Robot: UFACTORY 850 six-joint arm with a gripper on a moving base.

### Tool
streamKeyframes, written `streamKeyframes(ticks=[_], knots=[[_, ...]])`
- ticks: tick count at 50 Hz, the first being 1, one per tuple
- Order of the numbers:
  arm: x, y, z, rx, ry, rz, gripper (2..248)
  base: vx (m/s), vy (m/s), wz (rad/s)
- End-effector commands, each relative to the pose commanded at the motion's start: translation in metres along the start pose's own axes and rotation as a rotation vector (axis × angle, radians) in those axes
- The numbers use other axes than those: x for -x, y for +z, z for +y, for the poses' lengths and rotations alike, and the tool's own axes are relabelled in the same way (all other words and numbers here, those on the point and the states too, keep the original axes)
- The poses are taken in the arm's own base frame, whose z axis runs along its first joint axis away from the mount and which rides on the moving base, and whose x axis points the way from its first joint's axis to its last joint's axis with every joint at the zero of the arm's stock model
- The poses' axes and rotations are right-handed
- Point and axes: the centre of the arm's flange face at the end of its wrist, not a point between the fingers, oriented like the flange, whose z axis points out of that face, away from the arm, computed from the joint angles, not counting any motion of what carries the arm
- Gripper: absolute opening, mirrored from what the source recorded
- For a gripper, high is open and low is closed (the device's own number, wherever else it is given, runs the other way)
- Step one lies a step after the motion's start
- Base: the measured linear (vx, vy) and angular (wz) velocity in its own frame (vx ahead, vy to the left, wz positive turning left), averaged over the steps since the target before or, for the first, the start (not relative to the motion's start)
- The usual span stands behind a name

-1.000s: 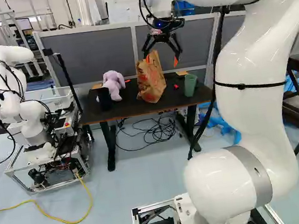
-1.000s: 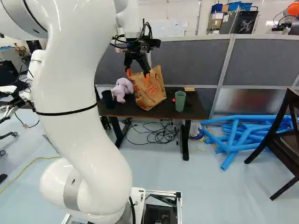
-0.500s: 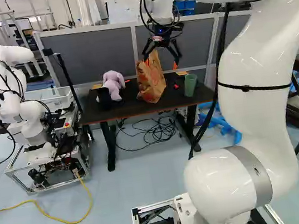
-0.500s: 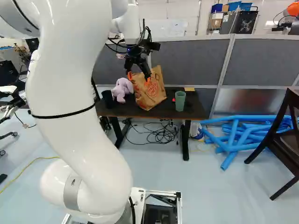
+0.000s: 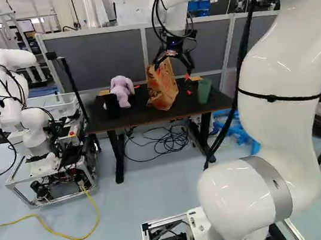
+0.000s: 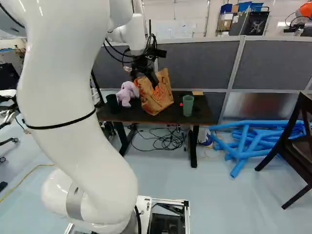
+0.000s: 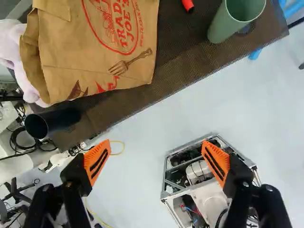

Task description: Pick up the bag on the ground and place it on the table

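The paper bag point(image 7: 95, 52) is ungripped — the gripper point(image 7: 156, 162) is spread wide with nothing between its fingers, presumably so that the bag can be cleared. The bag is seated on the table point(image 7: 183, 69), between a plush toy point(image 5: 121, 89) and a green cup point(image 7: 221, 28) — as asked, so only withdrawal seems needed.

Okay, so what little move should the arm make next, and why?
I'd probably ease the open hand gently away from the paper bag: the bag is already resting on the dark table, and nothing is gripped in the hand, so backing off seems the sensible finish.
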Motion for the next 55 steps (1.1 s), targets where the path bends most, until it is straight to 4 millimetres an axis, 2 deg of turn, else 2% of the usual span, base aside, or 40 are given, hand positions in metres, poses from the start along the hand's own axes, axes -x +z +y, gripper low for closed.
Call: streamKeyframes(ticks=[26,55], knots=[[0.033,0.04,0.018,-0.071,-0.089,0.162,247,0.0,0.0,0.0],[0.088,0.087,0.047,-0.147,-0.206,0.385,247,0.0,0.0,0.0]])
